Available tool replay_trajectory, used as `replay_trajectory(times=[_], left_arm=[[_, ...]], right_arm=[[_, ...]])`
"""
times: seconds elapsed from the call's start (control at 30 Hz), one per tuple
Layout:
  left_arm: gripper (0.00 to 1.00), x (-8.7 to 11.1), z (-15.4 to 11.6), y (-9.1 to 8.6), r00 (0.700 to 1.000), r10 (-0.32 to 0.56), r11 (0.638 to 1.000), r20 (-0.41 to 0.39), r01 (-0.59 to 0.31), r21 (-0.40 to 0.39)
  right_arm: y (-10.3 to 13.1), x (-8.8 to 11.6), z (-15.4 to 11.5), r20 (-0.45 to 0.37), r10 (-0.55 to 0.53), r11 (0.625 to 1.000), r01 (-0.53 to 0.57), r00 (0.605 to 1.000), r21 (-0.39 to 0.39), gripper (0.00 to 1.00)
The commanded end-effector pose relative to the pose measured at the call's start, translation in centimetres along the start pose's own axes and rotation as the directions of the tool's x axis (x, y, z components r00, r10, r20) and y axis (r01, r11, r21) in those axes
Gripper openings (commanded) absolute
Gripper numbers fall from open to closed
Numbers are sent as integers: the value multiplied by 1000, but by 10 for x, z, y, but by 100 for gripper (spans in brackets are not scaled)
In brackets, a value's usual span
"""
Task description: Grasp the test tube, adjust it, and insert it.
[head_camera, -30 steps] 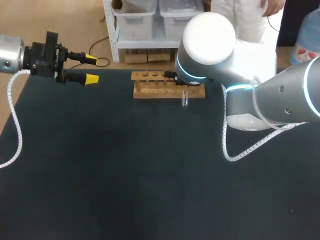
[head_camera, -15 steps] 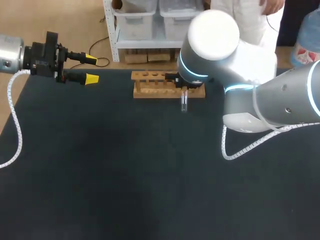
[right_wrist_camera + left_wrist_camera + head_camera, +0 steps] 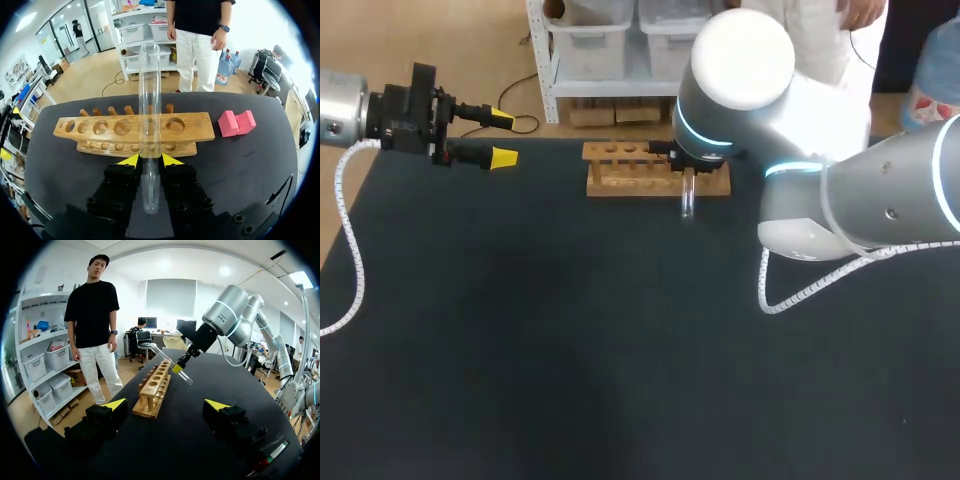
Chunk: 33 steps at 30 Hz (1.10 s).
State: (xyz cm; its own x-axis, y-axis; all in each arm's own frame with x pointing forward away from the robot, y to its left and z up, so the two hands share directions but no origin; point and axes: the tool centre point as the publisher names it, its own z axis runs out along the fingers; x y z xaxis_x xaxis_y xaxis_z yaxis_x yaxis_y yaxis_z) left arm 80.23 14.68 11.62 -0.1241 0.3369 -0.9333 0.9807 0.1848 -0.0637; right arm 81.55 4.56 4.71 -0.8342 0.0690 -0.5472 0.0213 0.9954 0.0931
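A clear glass test tube (image 3: pixel 149 120) stands between the yellow tips of my right gripper (image 3: pixel 149 159), which is shut on it. In the head view the test tube (image 3: pixel 688 200) hangs in front of the wooden rack (image 3: pixel 620 170), under my right arm's wrist. The rack (image 3: pixel 135 131) lies just ahead of the right gripper, with several empty holes. From the left wrist view the tube (image 3: pixel 167 358) slants over the rack (image 3: pixel 155 391). My left gripper (image 3: pixel 500 138) is open at the table's far left, away from the rack.
A pink block (image 3: pixel 236 122) lies on the dark table beside the rack's end. My right arm's big body (image 3: pixel 860 190) and its coiled cable (image 3: pixel 790 295) occupy the right side of the table.
My right arm has shifted slightly and the tube with it, dropping a little in front of the rack. The left arm has not moved.
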Motion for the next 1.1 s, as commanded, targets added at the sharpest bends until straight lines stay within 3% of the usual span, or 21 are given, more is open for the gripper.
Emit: replay_trajectory(times=[0.03, 0.37, 0.67, 1.1], left_arm=[[100, 1, 0, -1, 1000, 2, 1000, 2, -2, -2], [100, 1, 0, -1, 1000, 2, 1000, 2, -2, -2], [100, 1, 0, -1, 1000, 2, 1000, 2, -2, -2], [100, 1, 0, -1, 1000, 2, 1000, 2, -2, -2]], right_arm=[[1, 4, -17, 20, 1, 1000, -2, 1000, 15, 0], [0, 5, -59, 54, 12, 999, -14, 998, 40, 0], [-7, 5, -90, 53, -48, 998, 47, 997, 30, 0], [-13, 2, -104, 46, -100, 995, 101, 994, -15, 0]])
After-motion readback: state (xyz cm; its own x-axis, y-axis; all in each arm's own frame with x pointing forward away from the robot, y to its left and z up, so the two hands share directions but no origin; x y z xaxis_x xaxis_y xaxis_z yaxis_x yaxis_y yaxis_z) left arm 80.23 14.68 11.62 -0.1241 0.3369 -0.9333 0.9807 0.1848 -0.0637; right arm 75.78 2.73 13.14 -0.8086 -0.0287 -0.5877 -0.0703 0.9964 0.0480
